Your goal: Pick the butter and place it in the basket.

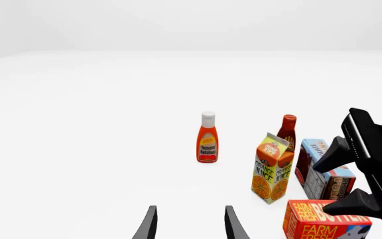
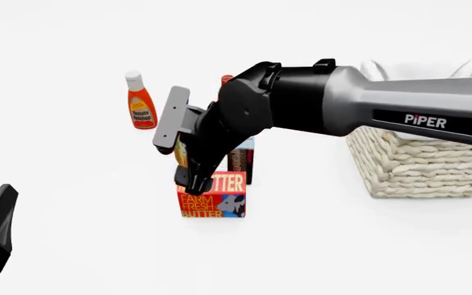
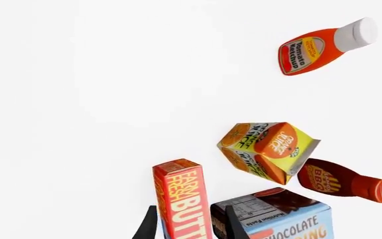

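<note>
Straddling the butter (image 3: 181, 201), my right gripper (image 3: 187, 224) has both fingers apart — contact unclear; left gripper (image 1: 189, 224) open, well aside.

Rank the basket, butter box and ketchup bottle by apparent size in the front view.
1. basket, largest though partly hidden by the arm
2. butter box
3. ketchup bottle, smallest, but it stands farther away, so this ranking is unsure

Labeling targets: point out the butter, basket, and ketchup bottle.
butter (image 2: 212, 204): front view, its printed front face.
basket (image 2: 420, 166): front view, its woven side wall.
ketchup bottle (image 1: 208, 142): left wrist view, its label.
</note>
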